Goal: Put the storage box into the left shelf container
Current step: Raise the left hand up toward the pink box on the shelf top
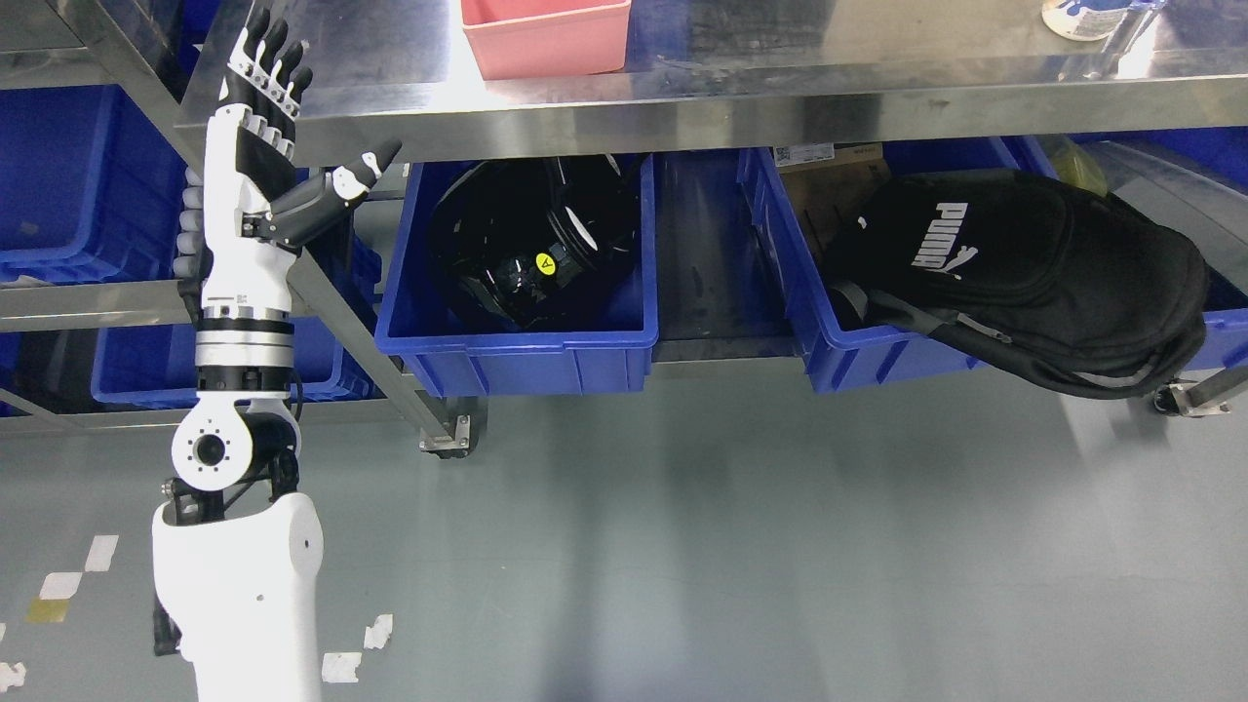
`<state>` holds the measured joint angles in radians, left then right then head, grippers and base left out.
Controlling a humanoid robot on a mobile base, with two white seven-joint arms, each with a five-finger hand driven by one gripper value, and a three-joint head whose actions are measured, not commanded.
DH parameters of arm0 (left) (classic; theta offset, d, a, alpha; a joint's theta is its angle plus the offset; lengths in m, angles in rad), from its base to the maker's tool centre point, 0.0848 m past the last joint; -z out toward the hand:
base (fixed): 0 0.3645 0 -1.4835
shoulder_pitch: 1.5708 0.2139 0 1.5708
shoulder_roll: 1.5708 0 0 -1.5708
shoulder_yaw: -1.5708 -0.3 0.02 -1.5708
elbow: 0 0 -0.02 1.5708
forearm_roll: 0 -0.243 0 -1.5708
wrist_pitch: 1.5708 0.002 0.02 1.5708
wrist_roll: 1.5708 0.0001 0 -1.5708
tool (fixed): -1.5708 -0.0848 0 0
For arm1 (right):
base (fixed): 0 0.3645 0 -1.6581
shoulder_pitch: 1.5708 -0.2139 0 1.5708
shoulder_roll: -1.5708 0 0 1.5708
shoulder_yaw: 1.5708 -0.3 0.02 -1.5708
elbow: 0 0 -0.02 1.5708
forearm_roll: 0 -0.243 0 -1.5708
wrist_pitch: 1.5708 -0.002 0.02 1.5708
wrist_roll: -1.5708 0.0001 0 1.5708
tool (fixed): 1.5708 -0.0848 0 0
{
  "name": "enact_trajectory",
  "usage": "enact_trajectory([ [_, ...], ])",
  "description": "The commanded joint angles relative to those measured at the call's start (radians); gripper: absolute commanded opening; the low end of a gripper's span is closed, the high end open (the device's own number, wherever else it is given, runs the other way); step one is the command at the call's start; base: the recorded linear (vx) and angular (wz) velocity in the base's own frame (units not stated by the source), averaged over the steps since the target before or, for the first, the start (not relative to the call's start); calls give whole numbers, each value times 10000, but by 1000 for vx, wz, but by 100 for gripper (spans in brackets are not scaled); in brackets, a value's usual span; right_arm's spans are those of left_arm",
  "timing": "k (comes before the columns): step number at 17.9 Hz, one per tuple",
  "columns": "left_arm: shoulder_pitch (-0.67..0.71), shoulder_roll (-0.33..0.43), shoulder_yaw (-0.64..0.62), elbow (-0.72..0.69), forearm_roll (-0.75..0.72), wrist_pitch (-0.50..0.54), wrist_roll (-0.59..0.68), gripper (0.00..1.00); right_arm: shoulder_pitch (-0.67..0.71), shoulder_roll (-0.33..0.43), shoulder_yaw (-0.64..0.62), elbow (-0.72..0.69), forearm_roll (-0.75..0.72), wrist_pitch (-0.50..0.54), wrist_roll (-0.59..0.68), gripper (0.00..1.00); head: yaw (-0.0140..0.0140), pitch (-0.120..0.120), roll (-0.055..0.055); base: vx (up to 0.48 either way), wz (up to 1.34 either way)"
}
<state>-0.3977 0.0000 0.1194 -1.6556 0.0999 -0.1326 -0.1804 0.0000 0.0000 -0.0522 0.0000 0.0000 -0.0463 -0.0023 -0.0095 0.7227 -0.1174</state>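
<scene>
At the far left, under the steel shelf (682,107), blue bins (68,185) sit on the lower levels of the rack. In front of them the robot's left arm rises from the bottom edge, white with black joints, and it ends in the left hand (261,127). This hand is raised up beside the slanted leg of the rack, its four fingers (273,54) straight and held together, pointing upward, the thumb spread out to the right. It is open and it holds nothing.

More to the right, on top of the shelf, stands a pink storage box (546,39); only its lower part is visible at the top edge, and it is well apart from the hand. Under it, on the lower level, a blue container (517,341) holds a shiny black object (526,239) with a small yellow sticker; what the object is I cannot tell.

Next comes a gap of bare shelf, then a second blue container (829,331). A black backpack (1024,273) with white "PUMA" print lies in it and hangs over its near edge, and a piece of brown cardboard (829,185) stands behind the backpack.

At the top right corner a white round item (1077,18) stands on the shelf, cut by the frame. The grey floor (731,546) is near us, with some pieces of white tape at the lower left.
</scene>
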Motion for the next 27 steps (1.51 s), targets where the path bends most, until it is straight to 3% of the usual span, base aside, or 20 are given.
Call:
enact_trajectory([
  [1,-104,175,248,-57,-33,22,-6,100,-31,-175,0,-174,-215,-28,7,100,0,0,0,0,0],
  [5,-713,364,309,-42,-33,7,-264,100,-31,-175,0,-174,-215,-28,-8,100,0,0,0,0,0],
  [10,-2753,3324,217,738,-125,1063,-4018,99,-31,-175,0,-174,-215,-28,7,100,0,0,0,0,0],
  [13,-3736,4751,-301,1536,-537,1173,-4714,98,-46,-175,0,-174,-215,-43,7,100,0,-1,0,0,0],
  [16,-4442,5858,-1971,1830,-754,1173,-5418,98,-30,-175,0,-174,-215,-28,-8,100,0,-1,0,0,0],
  [18,-5254,6029,-3442,2195,-1089,1203,-5910,96,-30,-175,-15,-174,-215,-28,7,100,0,-1,0,0,0],
  [20,-6479,5770,-4884,3236,-1978,1204,-5988,95,-31,-175,0,-174,-215,-28,-8,100,0,-1,0,0,0],
  [23,-7510,5401,-6390,4220,-2088,1204,-6676,95,-30,-175,0,-174,-215,-28,-8,100,0,-1,0,0,0],
  [27,-7529,4559,-6763,5200,-2469,1188,-6786,96,-46,-175,0,-174,-215,-28,-8,100,0,-1,0,0,0],
])
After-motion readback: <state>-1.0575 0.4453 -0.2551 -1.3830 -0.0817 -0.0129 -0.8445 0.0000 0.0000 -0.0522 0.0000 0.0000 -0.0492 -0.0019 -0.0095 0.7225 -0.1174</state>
